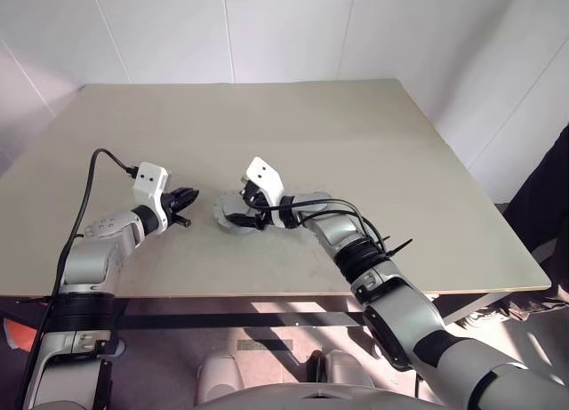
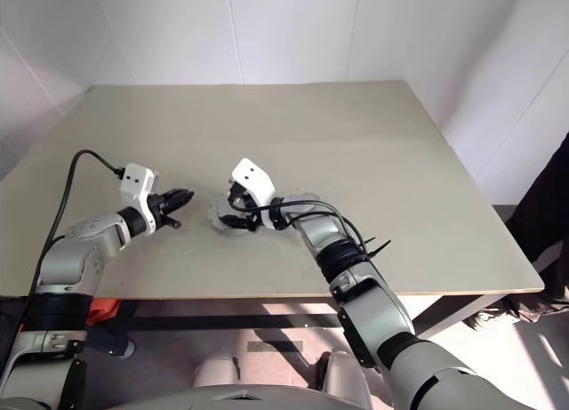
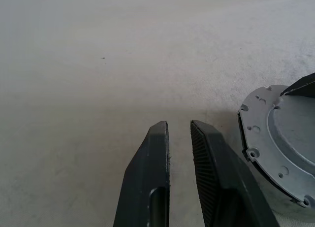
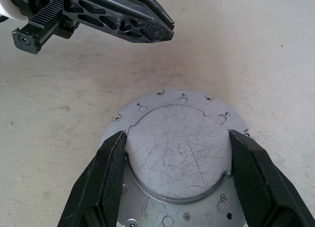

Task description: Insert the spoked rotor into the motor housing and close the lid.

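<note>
The grey disc (image 4: 179,155) — the lid side of the motor assembly, with small holes around its rim and a raised scratched centre — is lying flat on the table (image 1: 356,134), near the front edge. The right gripper (image 4: 177,182) is standing over the disc with its jaws spread wide, one finger at each side of the raised centre; a firm grip is not certain. The left gripper (image 3: 179,138) is waiting just beside the disc, jaws almost closed — holding nothing.
</note>
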### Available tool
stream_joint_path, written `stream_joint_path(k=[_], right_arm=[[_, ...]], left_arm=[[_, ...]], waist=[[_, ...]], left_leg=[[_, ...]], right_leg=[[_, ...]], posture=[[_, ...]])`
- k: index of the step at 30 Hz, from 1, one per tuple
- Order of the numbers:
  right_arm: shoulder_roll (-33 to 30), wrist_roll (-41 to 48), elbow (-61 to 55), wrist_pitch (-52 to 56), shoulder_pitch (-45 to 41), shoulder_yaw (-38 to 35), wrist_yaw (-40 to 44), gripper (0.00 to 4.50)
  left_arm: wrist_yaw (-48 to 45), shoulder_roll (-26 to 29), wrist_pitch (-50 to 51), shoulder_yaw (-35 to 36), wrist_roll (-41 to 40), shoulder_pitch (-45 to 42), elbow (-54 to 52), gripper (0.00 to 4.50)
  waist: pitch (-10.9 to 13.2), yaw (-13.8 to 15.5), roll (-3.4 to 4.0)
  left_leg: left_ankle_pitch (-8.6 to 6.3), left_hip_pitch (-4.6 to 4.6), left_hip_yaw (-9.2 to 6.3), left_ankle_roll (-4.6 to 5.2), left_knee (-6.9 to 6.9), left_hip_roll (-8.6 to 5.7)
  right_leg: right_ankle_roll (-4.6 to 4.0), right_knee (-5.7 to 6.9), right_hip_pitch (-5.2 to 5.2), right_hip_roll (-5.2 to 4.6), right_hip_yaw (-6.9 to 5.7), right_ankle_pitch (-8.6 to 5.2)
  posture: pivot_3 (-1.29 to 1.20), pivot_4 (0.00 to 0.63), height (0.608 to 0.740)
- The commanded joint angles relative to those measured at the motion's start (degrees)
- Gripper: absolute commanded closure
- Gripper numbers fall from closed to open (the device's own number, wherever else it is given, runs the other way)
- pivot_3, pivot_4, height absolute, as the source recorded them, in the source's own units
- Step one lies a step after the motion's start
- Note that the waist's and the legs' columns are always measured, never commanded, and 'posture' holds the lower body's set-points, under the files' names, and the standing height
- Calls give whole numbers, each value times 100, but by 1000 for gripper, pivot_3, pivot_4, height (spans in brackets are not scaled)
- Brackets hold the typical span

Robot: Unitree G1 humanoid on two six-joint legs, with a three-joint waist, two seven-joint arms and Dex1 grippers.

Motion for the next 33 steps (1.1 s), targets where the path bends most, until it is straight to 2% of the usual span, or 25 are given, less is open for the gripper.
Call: stream_joint_path(k=[1,10,23,32,33], right_arm=[[-49,-139,-20,40,-51,63,-34,1377],[-45,-233,201,348,-164,37,-369,1377],[-86,-340,277,477,-153,222,-290,1377],[-113,-337,253,512,-112,257,-273,1377],[-113,-339,253,514,-110,258,-275,1377]], left_arm=[[29,1,-27,31,4,-61,-191,3723],[65,-315,150,-129,-72,-71,-442,3723],[85,-383,273,-98,-134,13,-583,3723],[204,-770,824,-227,-381,-121,-531,3723],[197,-838,918,-260,-415,-167,-477,3892]], waist=[[0,0,0],[-1,1,-1],[-1,3,-1],[-1,3,0],[-1,5,0]], left_leg=[[0,0,0,0,0,0],[0,16,0,0,4,0],[0,18,-1,0,24,0],[0,18,-1,0,25,0],[0,17,-1,0,25,0]], right_leg=[[0,0,0,0,0,0],[1,7,14,-1,2,-1],[20,15,18,-1,6,-12],[21,15,19,-2,7,-13],[22,15,20,-2,7,-13]], posture=[[0,0,740],[0,0,740],[0,0,740],[0,0,740],[0,0,740]])
